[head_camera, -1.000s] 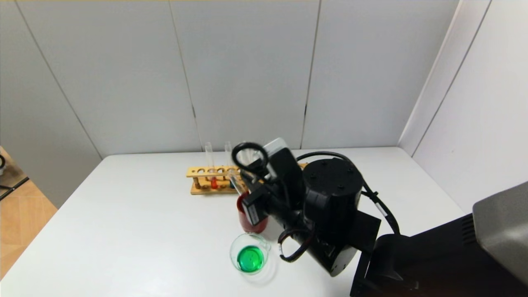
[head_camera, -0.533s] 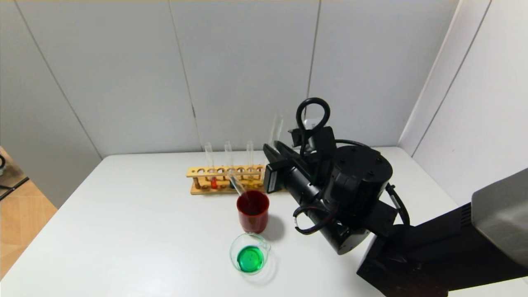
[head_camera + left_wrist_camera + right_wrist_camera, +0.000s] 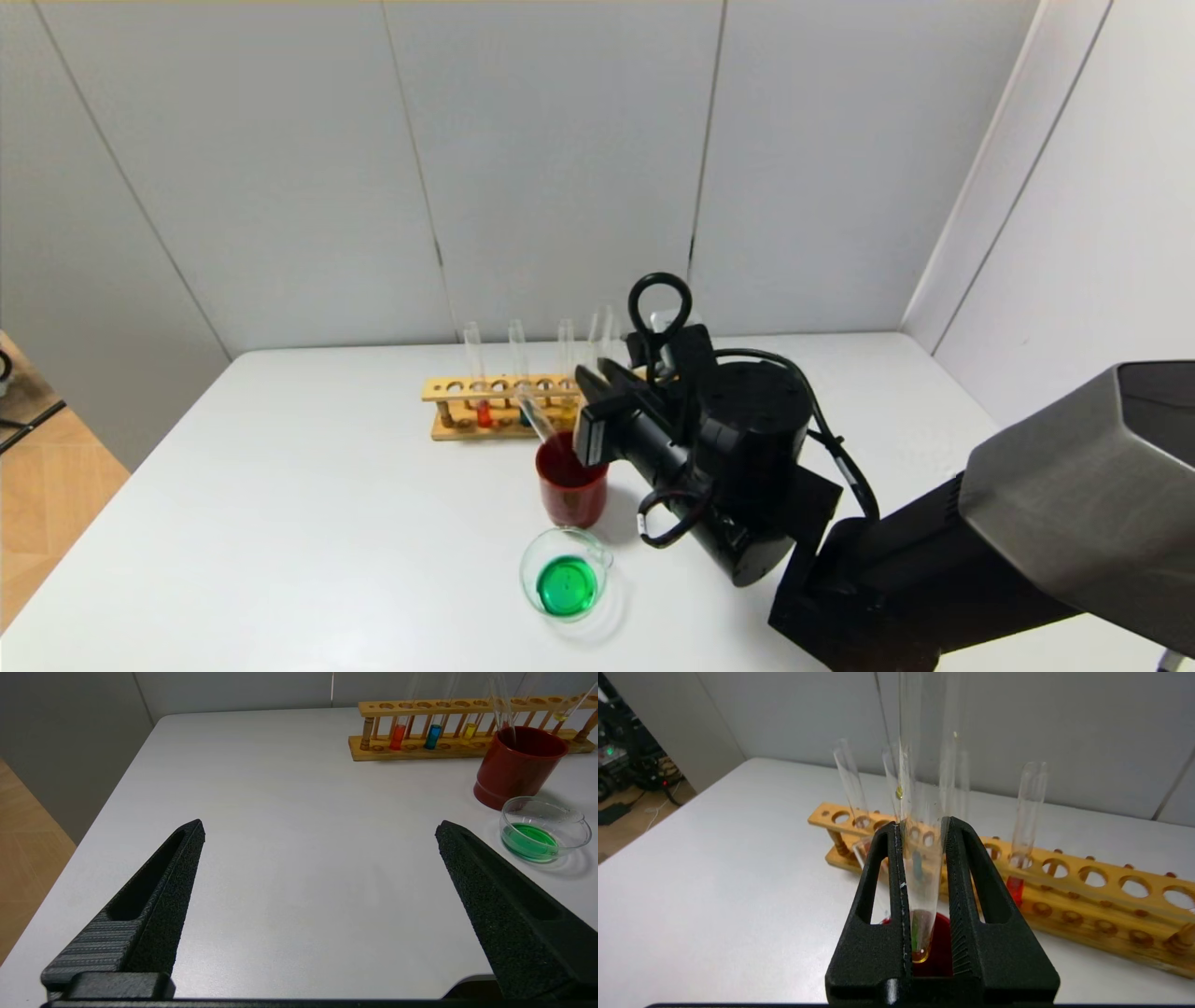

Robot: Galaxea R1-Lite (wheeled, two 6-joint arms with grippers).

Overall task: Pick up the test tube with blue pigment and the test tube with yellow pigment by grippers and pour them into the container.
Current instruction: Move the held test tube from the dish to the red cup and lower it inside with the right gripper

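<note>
Lowered right gripper (image 3: pixel 921 858) doesn't hide its yellow-pigment tube's (image 3: pixel 920 891) bottom.

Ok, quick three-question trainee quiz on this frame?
1. True or false: the left gripper has its fingers shut.
2. The liquid in the container is: A red, B green, C blue.
3. What is clamped between the right gripper fingers?

Key:
1. False, they are spread wide over bare table.
2. B.
3. The test tube with yellow pigment, only a trace of yellow left at its bottom.
</note>
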